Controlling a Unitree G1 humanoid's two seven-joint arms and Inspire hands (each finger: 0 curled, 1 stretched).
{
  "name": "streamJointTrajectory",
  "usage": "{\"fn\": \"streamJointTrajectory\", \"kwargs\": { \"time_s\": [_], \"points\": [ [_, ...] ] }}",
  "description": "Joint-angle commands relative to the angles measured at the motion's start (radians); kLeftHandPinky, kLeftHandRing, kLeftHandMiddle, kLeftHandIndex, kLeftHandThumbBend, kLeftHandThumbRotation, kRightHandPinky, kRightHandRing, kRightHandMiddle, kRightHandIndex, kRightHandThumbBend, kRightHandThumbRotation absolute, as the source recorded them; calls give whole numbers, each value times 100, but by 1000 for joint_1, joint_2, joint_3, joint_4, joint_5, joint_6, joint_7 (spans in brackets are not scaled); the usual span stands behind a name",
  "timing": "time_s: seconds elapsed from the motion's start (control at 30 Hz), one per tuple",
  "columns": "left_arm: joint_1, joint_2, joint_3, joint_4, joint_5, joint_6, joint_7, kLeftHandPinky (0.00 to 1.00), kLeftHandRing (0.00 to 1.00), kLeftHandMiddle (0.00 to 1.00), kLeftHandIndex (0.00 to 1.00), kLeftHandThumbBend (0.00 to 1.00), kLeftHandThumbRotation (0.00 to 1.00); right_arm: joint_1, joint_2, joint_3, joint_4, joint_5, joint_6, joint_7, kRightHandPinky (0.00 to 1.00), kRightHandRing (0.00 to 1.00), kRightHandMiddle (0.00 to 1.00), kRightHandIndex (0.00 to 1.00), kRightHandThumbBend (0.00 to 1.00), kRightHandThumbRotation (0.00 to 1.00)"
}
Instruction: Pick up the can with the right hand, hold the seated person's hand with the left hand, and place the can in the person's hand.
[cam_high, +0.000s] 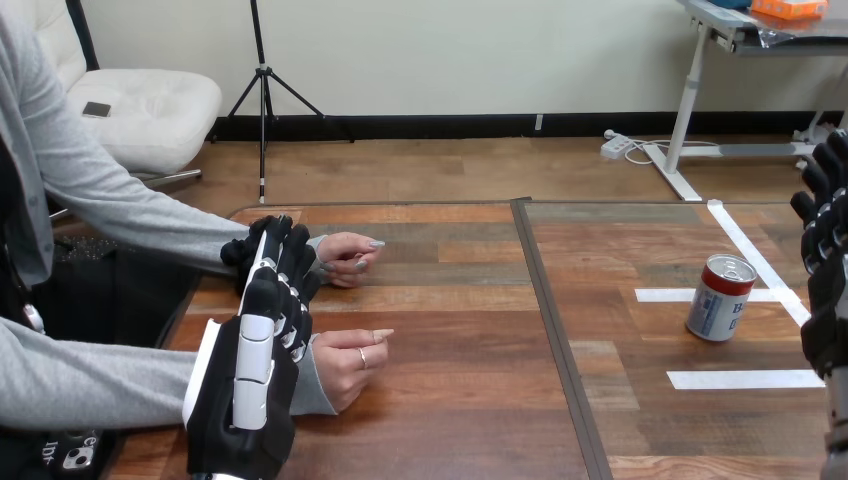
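Can (719, 298) stood untouched on surface (480, 390); right hand (826, 250) loose, empty, near it. Left hand (258, 345) lay over person's wrist (314, 385); open, not gripping.

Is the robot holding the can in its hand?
No, the can stands upright on the table by the white tape, and the right hand is off to its side, not touching it.

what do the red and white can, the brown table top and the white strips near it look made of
The red and white can looks like metal: silvery shiny lid, glossy printed wall. The brown table top looks like wood or wood-look laminate: plank grain, matte. The white strips: probably matte tape.
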Motion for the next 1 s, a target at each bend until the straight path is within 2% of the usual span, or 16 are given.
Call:
{"fn": "streamJointTrajectory", "kwargs": {
  "time_s": [0.0,0.47,0.6,0.97],
  "points": [
    [-44,-1,0,-39,-7,-5,-3,100,100,100,100,71,95,-110,-43,6,38,-21,-18,-9,100,100,97,96,97,99],
    [-45,2,-3,-42,-14,1,-9,100,100,100,100,70,95,-196,-85,9,135,-43,30,-23,100,99,97,96,97,99],
    [-47,4,-3,-38,-13,0,-10,100,100,100,100,70,95,-227,-104,16,170,-62,56,-32,99,98,96,95,98,99],
    [-48,3,-2,-40,-13,2,-8,100,100,100,100,70,95,-312,-145,34,280,-114,84,-56,96,97,95,93,100,97]
  ]
}}
